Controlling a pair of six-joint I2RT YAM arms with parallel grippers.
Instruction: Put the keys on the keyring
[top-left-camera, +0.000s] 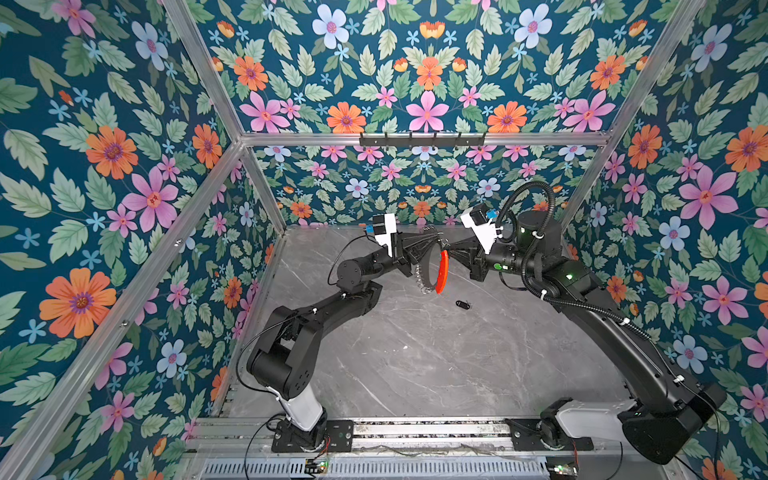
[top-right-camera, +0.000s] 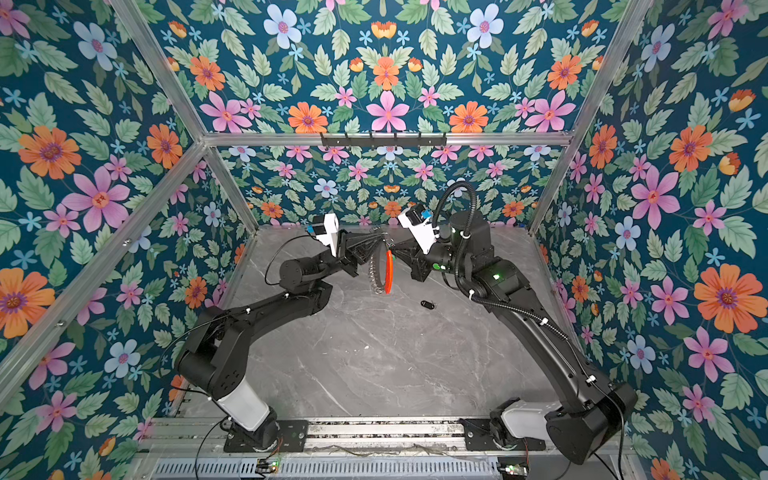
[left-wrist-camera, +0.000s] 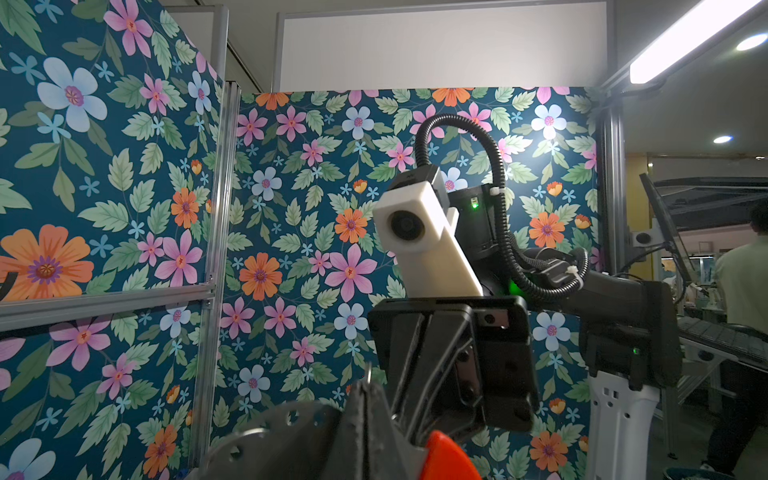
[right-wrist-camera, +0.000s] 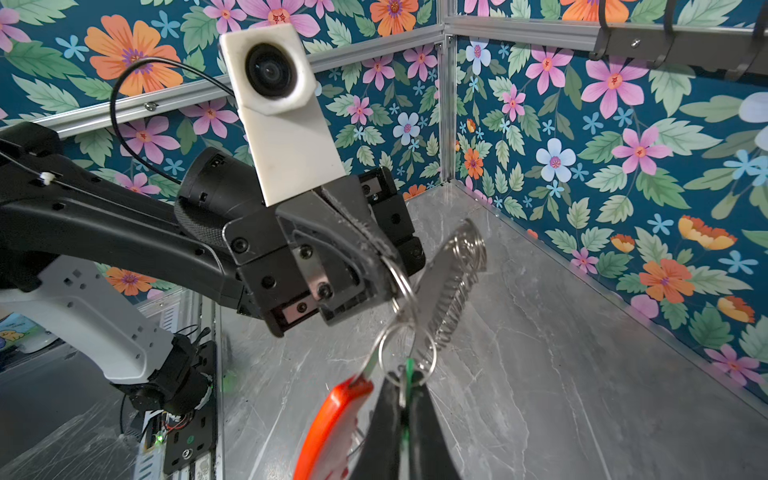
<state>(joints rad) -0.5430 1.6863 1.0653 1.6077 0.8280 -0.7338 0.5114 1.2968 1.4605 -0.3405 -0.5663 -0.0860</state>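
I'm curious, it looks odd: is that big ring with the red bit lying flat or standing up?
Standing on edge, in the air: the keyring hangs above the table, its rim pinched by the left fingers.

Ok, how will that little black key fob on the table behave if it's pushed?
The black key fob looks small and flat: probably light, unlikely to roll. The table looks smooth, so it may skid rather than tip.

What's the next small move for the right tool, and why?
Probably ease the right tool toward the left tool to work the green-tag key onto the split ring that the left tool pinches. Both tools are shut, with the keyring up off the table between them. Whether the key is threaded yet cannot be told. The black-fob key lies loose below, for later.
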